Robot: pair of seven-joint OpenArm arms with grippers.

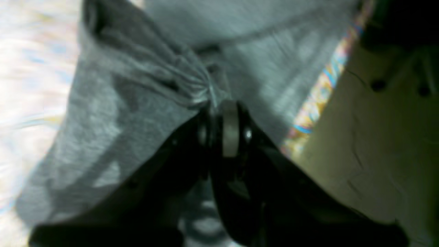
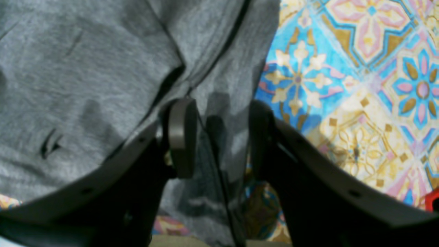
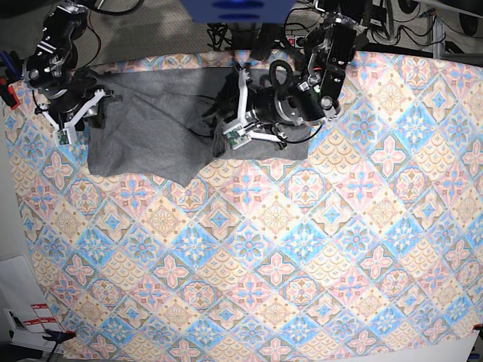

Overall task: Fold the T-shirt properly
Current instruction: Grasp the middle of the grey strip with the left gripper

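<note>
A large heather-grey knit T-shirt [image 3: 162, 124] lies spread near the far edge of the colourful tile-patterned cloth [image 3: 302, 249]. The left black robot gripper [image 3: 229, 121] reaches across onto the shirt's right part, where the fabric bunches up. The right black robot gripper [image 3: 75, 115] sits at the shirt's left edge.

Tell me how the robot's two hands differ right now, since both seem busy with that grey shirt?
The left hand is shut tight, pinching a bunched fold of the T-shirt; the right hand is open, its fingers spread over the shirt's edge without gripping it. In the overhead view the left hand is in the middle of the shirt, the right hand at its end. Both are black and at the same shirt.
</note>
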